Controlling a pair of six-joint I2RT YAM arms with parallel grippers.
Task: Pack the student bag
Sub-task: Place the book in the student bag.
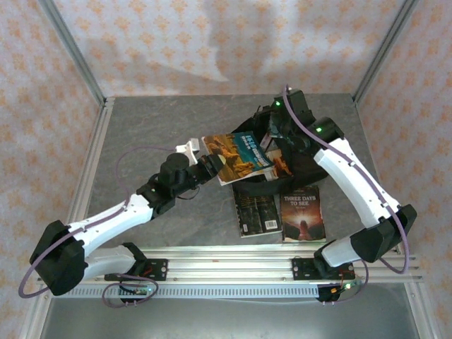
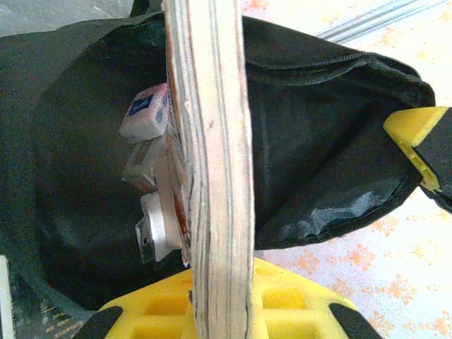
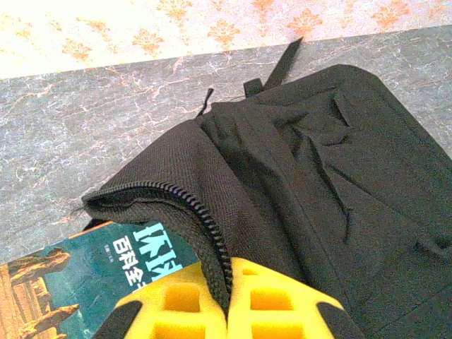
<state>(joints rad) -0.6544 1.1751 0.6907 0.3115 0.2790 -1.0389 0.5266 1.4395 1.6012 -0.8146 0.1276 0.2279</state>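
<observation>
My right claw point(image 3: 226, 304) is pinched shut on the zipper rim of the bag point(image 3: 339, 176), holding its mouth open. My left claw point(image 2: 219, 311) grips the book point(image 2: 212, 141) edge-on, probably so it slides in. The bag lies on the bench point(image 1: 155, 134), far side.

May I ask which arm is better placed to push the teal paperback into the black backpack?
Left: the left pincer grips the teal paperback book at the open black fabric backpack; the right pincer pinches its zipper edge.
</observation>
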